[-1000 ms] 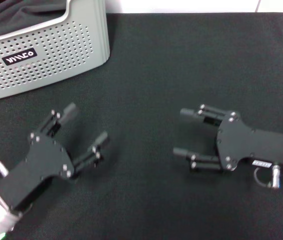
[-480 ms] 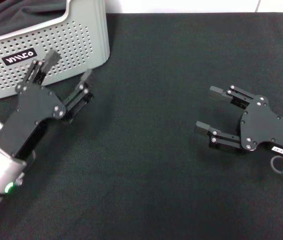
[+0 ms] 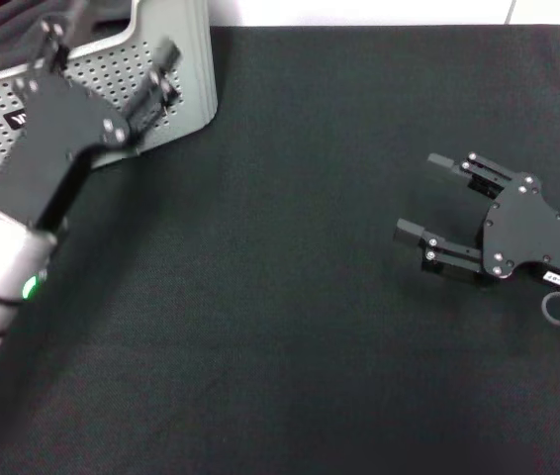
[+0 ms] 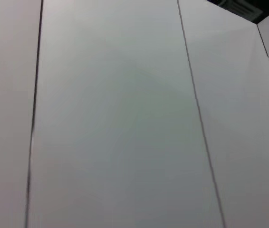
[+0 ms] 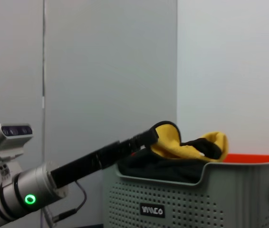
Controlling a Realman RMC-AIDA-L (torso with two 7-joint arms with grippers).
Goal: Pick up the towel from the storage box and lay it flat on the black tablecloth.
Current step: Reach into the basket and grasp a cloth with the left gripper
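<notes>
Across the black tablecloth (image 3: 300, 297) we are seeing our left gripper (image 3: 112, 54), fingers spread apart, having climbed from the lower left of the frame up to the storage box (image 3: 186, 89) in the upper left corner, so the reach for the towel (image 5: 187, 145) is beginning. Our right gripper (image 3: 436, 216), also open, is drifting back toward the right edge. The towel is bunching above the box rim, yellow-orange folds with dark edging, ungrasped.
</notes>
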